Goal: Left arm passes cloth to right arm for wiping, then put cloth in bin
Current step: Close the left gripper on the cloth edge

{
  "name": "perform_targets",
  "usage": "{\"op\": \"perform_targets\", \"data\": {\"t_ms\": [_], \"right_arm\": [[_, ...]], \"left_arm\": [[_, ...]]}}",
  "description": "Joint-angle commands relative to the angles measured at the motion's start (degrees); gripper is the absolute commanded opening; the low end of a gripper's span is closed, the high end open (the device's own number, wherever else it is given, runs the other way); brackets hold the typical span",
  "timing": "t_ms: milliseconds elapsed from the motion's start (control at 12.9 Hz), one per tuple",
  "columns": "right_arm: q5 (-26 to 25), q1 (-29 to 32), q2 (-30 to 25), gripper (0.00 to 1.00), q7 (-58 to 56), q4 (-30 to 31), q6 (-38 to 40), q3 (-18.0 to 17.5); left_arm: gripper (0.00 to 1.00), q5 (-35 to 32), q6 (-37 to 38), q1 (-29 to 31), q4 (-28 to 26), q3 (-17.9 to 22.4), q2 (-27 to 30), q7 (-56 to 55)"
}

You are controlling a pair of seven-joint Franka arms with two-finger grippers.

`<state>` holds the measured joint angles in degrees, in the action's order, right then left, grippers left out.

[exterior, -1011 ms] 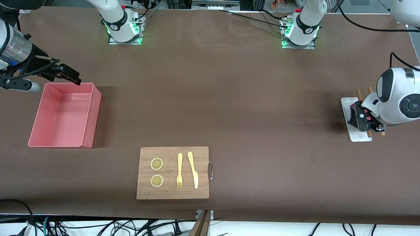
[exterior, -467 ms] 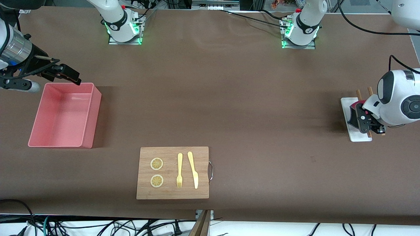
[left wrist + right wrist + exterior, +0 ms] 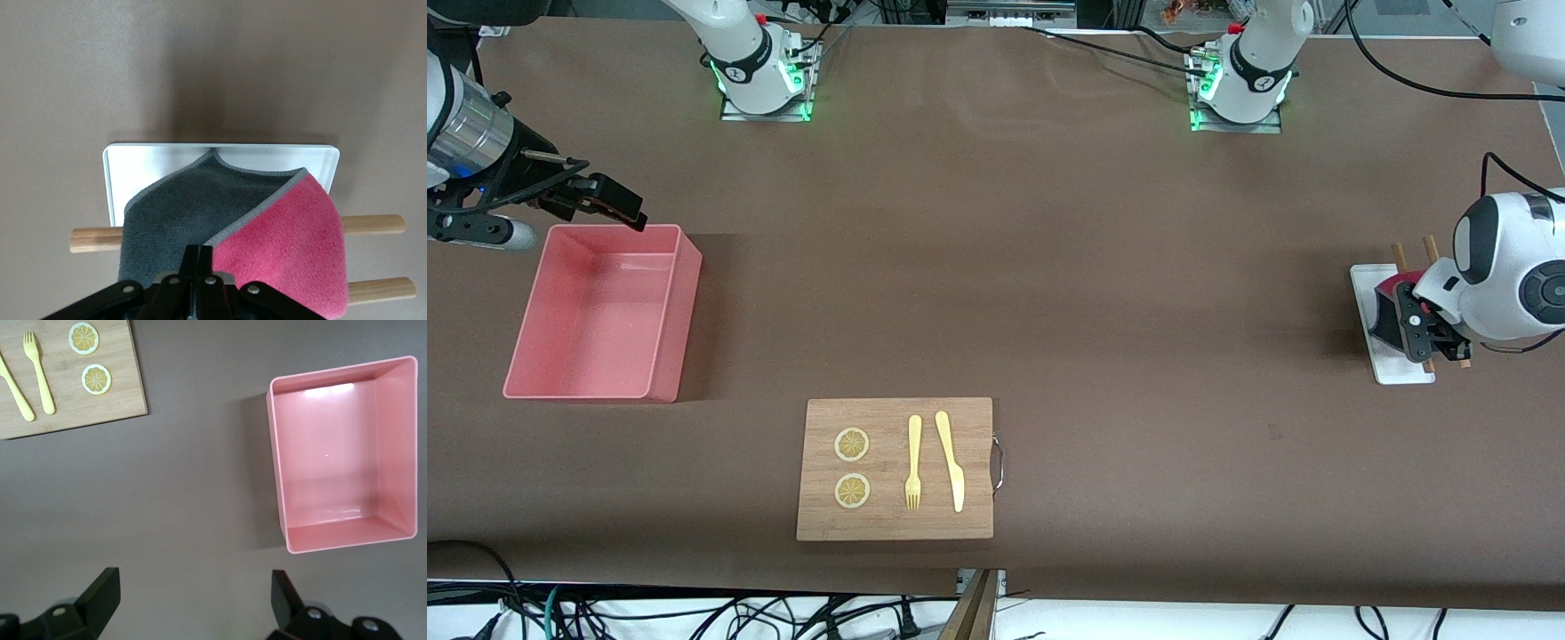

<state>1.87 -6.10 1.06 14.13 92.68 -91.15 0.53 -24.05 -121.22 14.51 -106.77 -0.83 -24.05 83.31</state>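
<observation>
The cloth (image 3: 267, 233), pink on one face and dark grey on the other, lies folded on two wooden dowels (image 3: 373, 224) over a small white tray (image 3: 220, 152). My left gripper (image 3: 199, 257) is shut on the cloth at its fold. In the front view the left gripper (image 3: 1421, 327) is over the tray (image 3: 1400, 372) at the left arm's end of the table, with a bit of pink cloth (image 3: 1390, 287) showing. My right gripper (image 3: 605, 200) is open and empty, in the air by the pink bin (image 3: 667, 311). The bin (image 3: 277, 467) is empty.
A wooden cutting board (image 3: 894, 524) with two lemon slices, a yellow fork and a yellow knife lies near the table's front edge. It also shows in the right wrist view (image 3: 67, 413). Brown table between the bin and the tray.
The left arm's wrist has shifted slightly toward the left arm's end of the table over the tray. The right arm has not moved.
</observation>
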Motion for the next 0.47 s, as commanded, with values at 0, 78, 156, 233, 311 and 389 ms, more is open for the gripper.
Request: {"op": "perform_targets", "data": {"t_ms": [0, 78, 156, 233, 311, 389], "right_arm": [[-0.12, 0.03, -0.18, 1.00, 0.55, -0.74, 0.54, -0.18], [-0.12, 0.12, -0.18, 1.00, 0.55, -0.74, 0.54, -0.18], [-0.12, 0.03, -0.18, 1.00, 0.55, -0.74, 0.63, -0.18], [-0.12, 0.12, -0.18, 1.00, 0.55, -0.74, 0.63, -0.18], [-0.12, 0.12, -0.18, 1.00, 0.55, -0.74, 0.63, -0.18], [-0.12, 0.12, -0.18, 1.00, 0.55, -0.74, 0.71, -0.18]], "left_arm": [[0.00, -1.17, 0.46, 0.34, -0.19, -0.49, 0.32, 0.98], [0.00, -1.08, 1.33, 0.34, -0.19, -0.58, 0.41, 0.98], [0.00, -1.08, 1.95, 0.34, 0.07, -0.66, 0.58, 0.98], [0.00, -0.82, 3.18, 0.08, 0.51, -0.84, 0.93, 0.89], [0.00, -0.47, 5.54, -0.18, 1.04, -1.45, 1.72, 0.63], [0.00, -0.47, 8.34, -0.27, 1.83, -2.76, 2.34, 0.11]]}}
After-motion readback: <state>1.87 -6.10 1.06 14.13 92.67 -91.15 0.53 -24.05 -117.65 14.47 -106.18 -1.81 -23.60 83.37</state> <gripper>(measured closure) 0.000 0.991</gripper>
